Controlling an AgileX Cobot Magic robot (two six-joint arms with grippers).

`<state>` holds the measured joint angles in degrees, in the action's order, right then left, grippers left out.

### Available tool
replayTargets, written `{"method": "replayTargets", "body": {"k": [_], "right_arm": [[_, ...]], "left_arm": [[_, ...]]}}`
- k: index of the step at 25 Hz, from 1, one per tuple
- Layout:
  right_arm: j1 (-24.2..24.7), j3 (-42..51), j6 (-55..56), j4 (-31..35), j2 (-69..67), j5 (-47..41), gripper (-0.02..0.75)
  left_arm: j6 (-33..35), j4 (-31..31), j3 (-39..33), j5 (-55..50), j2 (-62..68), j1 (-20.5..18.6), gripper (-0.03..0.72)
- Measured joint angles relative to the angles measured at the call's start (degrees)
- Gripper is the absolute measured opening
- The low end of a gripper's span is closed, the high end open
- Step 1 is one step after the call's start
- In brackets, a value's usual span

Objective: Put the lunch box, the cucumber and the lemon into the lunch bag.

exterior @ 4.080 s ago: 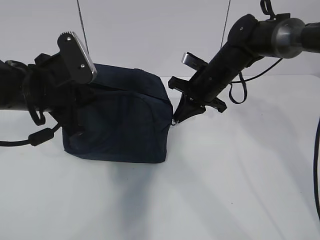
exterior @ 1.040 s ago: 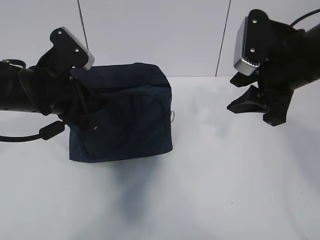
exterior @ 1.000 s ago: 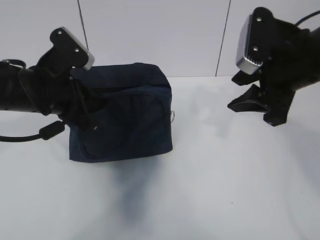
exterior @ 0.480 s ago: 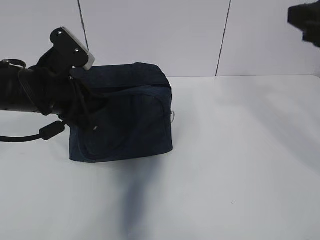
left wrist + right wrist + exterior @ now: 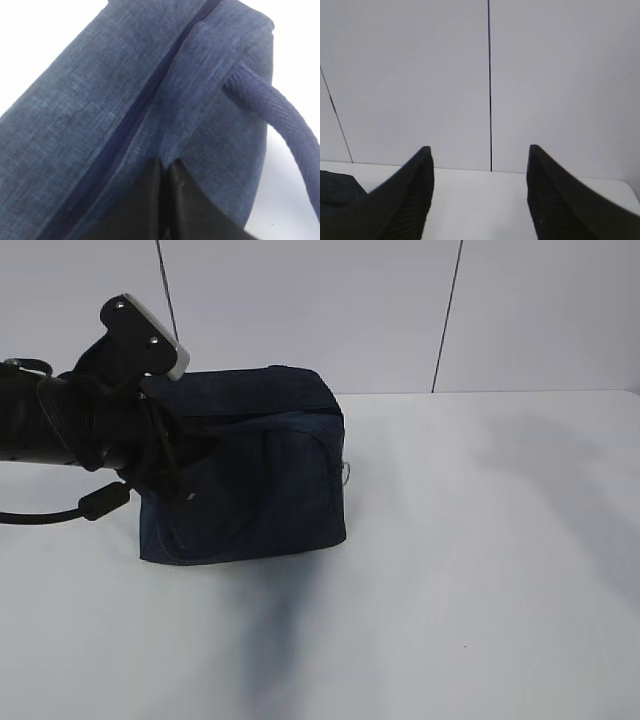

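Lunch bag zipped shut on the white table, left gripper pinching its fabric.

The navy lunch bag (image 5: 245, 475) stands left of the table's (image 5: 480, 570) middle, a silver ring pull (image 5: 346, 473) at its right edge. The left gripper (image 5: 164, 200) is clamped on the bag's left end beside a strap handle (image 5: 285, 135). The right gripper (image 5: 480, 195), jaws apart, holds nothing and faces the back wall, the bag at its left.

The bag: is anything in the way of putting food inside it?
Yes. The bag is zipped shut; the closed zipper runs along its top. The left gripper is shut, pinching the bag's fabric. No food shows anywhere.
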<state>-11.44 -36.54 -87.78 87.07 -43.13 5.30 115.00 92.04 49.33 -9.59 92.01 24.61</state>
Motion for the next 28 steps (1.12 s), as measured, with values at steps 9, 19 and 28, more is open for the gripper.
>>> {"method": "replayTargets", "body": {"k": [9,19,28], "right_arm": [[0.0,6.58,-6.86,2.16,8.56,0.34,0.428],[0.0,6.67,-4.76,16.44,13.61,4.28,0.391],[0.0,6.67,10.79,16.77,15.6,4.37,0.389]], "left_arm": [[0.0,0.0,0.0,0.0,0.0,0.0,-0.005],[0.0,1.59,0.0,0.0,0.0,0.0,-0.005],[0.0,1.91,0.0,0.0,0.0,0.0,-0.005]]}}
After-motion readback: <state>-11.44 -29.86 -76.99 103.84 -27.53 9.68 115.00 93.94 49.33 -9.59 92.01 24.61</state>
